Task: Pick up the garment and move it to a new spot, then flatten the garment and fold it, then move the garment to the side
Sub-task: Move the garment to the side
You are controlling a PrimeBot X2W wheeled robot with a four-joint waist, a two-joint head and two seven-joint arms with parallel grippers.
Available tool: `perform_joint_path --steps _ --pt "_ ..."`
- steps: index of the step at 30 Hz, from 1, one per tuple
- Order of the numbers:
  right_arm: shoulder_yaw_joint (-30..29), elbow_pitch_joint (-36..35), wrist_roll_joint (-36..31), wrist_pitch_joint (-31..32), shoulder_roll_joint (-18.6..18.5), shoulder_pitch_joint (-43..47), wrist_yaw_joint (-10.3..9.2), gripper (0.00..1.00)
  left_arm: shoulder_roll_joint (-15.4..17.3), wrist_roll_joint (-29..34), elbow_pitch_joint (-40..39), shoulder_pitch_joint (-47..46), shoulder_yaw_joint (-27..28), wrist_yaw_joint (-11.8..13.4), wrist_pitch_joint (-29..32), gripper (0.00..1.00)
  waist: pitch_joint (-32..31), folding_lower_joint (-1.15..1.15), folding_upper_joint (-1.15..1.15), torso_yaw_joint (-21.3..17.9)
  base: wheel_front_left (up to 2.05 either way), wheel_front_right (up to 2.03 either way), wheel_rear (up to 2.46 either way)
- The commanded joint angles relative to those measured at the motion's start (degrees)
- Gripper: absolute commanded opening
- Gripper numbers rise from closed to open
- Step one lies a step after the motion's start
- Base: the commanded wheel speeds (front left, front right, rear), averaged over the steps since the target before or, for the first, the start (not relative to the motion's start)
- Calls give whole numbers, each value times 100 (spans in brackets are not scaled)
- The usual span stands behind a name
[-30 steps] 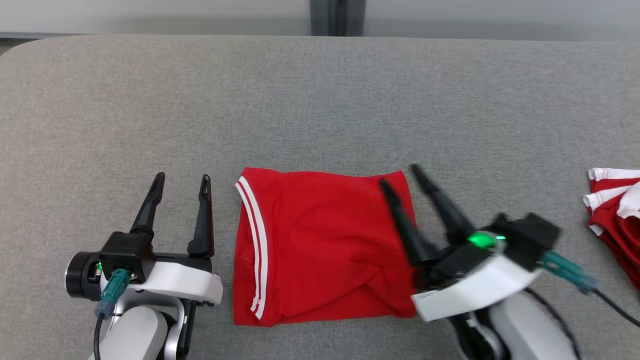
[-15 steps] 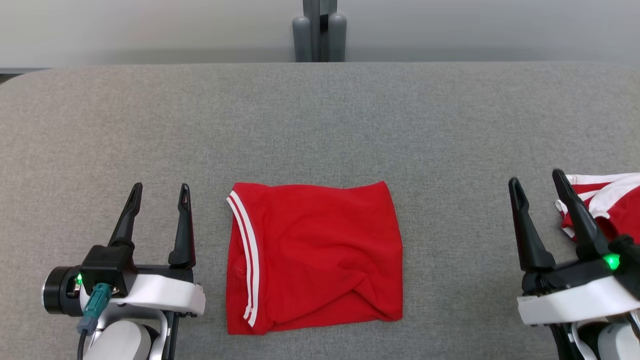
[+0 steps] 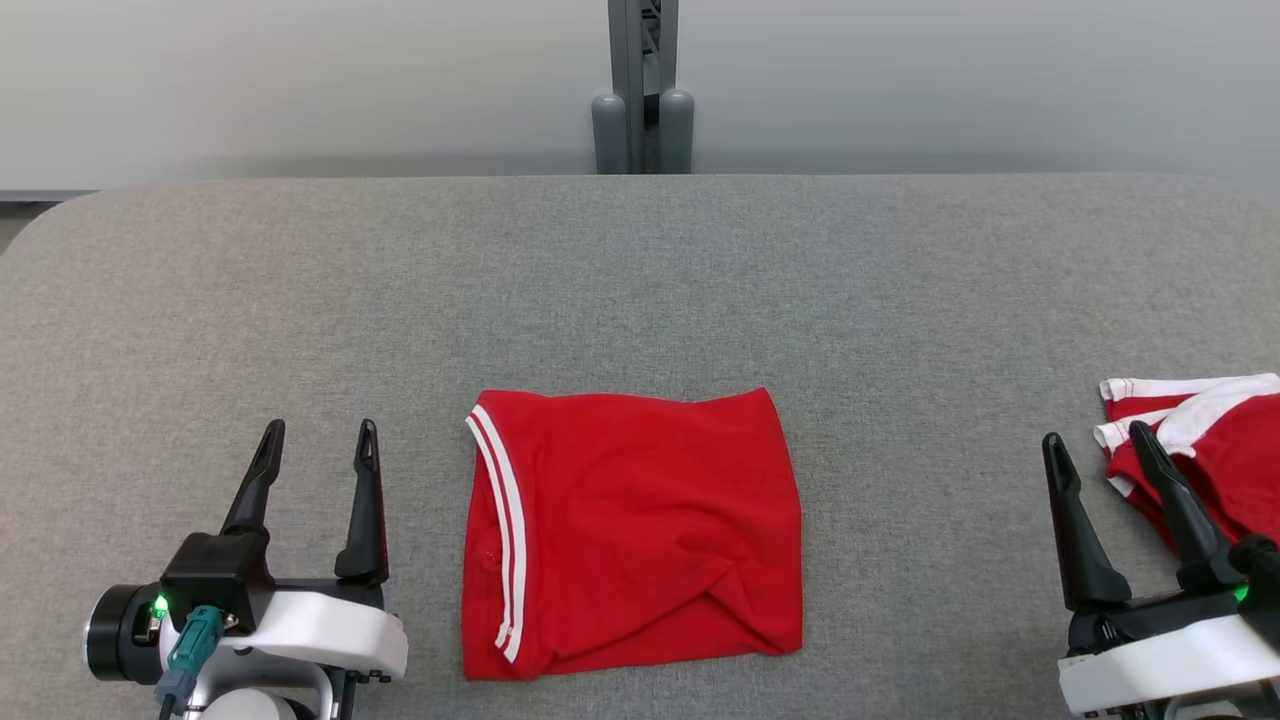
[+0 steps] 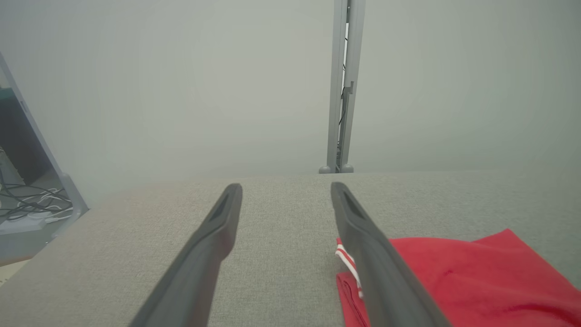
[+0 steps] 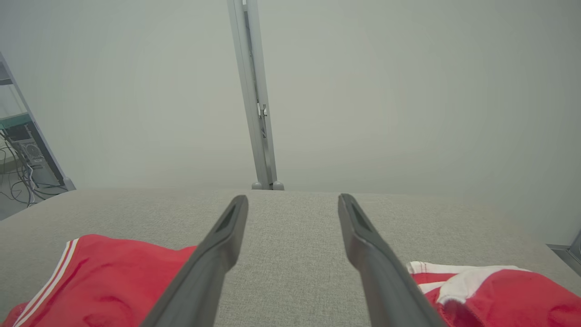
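The garment is a red cloth with two white stripes along its left edge, folded into a rough square and lying flat near the table's front middle. It also appears in the left wrist view and the right wrist view. My left gripper stands open just left of it, not touching. My right gripper is open well to the right of it, with nothing between its fingers.
A second red and white cloth lies bunched at the table's right edge, close behind my right gripper. The grey fabric table stretches back to a pale wall with a grey post at its middle.
My right gripper has drawn off the garment's right edge and swung far to the right. The head camera has tilted, so the whole picture has shifted down. The left gripper has moved a little to the left.
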Motion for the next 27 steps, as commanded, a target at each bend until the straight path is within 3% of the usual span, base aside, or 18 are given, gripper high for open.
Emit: perform_joint_path --steps 1,12,13,14,20,27 --pt "-23 -38 -5 42 -13 68 1 100 29 -9 -28 21 28 22 -13 100 1 0 0 6 0 0 0" --pt "4 -52 7 82 -21 5 1 100 -27 2 -54 -165 102 -43 -128 100 74 0 0 90 0 0 0" --pt "24 -39 23 81 -24 -8 1 34 -42 0 -36 -172 115 -52 -146 100 73 0 0 102 0 0 0" --pt "56 -13 52 102 -26 -15 1 0 -62 -1 -24 -191 139 -64 -161 100 73 0 0 113 0 0 0" --pt "427 187 81 38 -153 -141 1 0 -168 27 112 -331 215 -264 -219 100 115 0 0 273 0 0 0" --pt "1208 1040 236 -241 -410 -452 1 0 -307 159 252 -553 380 -668 -245 100 241 0 0 615 0 0 0"
